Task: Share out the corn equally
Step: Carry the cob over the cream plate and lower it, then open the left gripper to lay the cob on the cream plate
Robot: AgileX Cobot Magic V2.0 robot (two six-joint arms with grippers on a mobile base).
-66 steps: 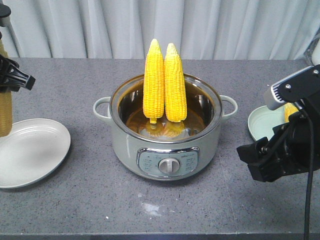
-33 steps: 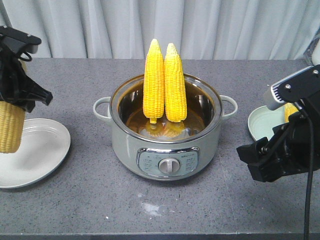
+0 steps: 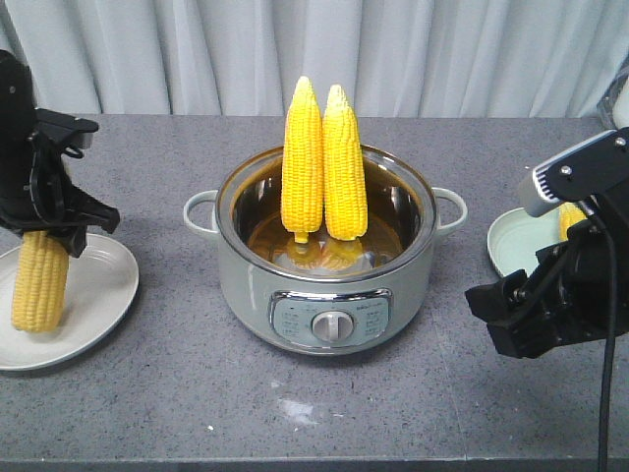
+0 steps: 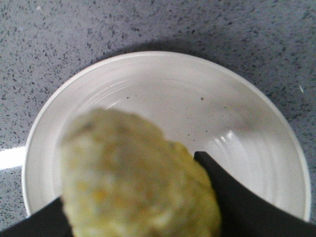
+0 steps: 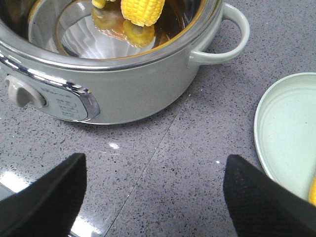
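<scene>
Counted four cobs, two plates, one pot. Far left, my left claw [image 3: 59, 228] was clamped on the first cob [image 3: 39, 283], near upright over the white plate [image 3: 103, 285]; contact with it I couldn't tell. Mid bench [image 3: 177, 393], the pot [image 3: 324, 295] held the second cob [image 3: 303, 157] and the third cob [image 3: 345, 167] upright, side by side, touching. Right, the fourth cob [image 3: 571, 218] sat on the green plate [image 3: 511, 241], mostly hidden. My right claw [image 5: 153, 195] hung spread apart above the bench between pot and green plate.

The corn [image 3: 303, 162] is bright yellow. The pot [image 3: 246, 295] is pale green, shiny silver inside. The counter [image 3: 413, 413] is grey with dark specks. One plate [image 3: 98, 295] is white.
</scene>
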